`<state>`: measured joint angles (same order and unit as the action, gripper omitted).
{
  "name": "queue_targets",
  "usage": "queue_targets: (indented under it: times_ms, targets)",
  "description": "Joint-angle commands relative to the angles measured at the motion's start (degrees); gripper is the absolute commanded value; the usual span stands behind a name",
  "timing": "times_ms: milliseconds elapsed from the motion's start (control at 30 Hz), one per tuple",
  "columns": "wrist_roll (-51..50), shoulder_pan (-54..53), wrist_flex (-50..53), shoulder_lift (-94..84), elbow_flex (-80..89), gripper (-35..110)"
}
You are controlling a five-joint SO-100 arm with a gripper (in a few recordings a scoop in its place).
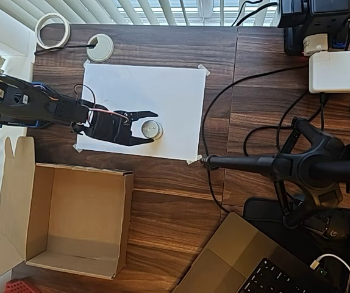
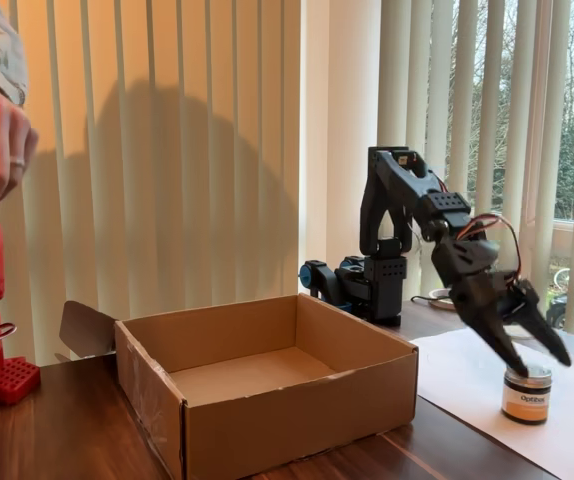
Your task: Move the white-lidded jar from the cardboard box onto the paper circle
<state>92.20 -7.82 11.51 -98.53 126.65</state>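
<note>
Jar (image 1: 152, 129) stands on paper (image 1: 175, 91), box (image 1: 71, 220) vacant — placement looks done. Gripper (image 1: 153, 127) jaws spread astride lid, not pinching — you can lift clear.

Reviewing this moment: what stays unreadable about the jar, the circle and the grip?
- Paper circle: overhead view, the gripper covers part of that patch of the paper; only part of a faint outline is traceable.
- Grip: fixed view, the fingers straddle the lid; contact is unclear.
- Lid lettering: overhead view, too small.
- Cardboard box: its near floor is hidden by its front wall.
</note>
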Motion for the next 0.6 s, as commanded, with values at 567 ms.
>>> queue_targets:
  times_ms: [567]
  targets:
    - [-58.27,8.35,29.00,-76.73,42.19,33]
